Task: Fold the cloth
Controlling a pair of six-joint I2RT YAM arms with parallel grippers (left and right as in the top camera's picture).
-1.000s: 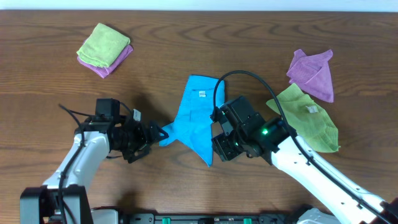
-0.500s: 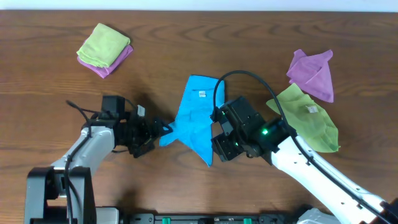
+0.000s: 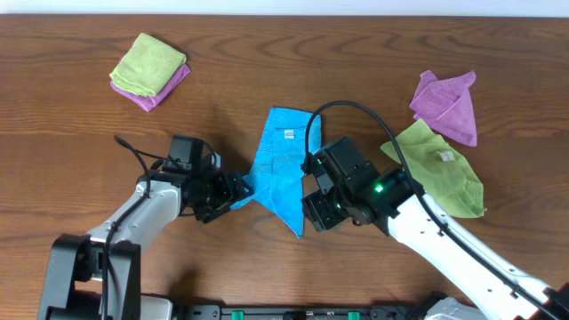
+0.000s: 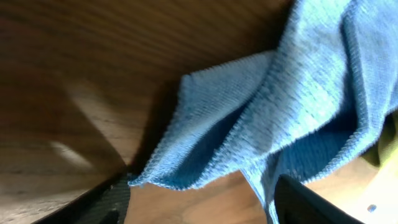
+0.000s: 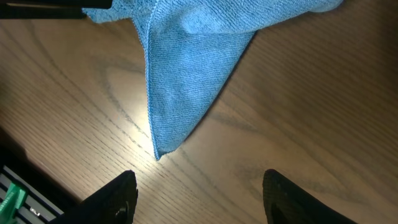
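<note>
The sky-blue cloth lies crumpled in a long shape at the table's middle, its white tag near the far end. My left gripper is open at the cloth's left corner. In the left wrist view the cloth fills the upper right and its hem sits just ahead of the spread fingers. My right gripper is open beside the cloth's near pointed corner. In the right wrist view that corner points down toward the open, empty jaws.
A folded lime-green cloth on a purple one lies at the far left. A loose purple cloth and a lime-green cloth lie at the right, beside my right arm. The table's front edge runs just below both arms.
My left arm has moved right, bringing its gripper up to the cloth's left corner. The right arm and the cloth have not visibly moved.
</note>
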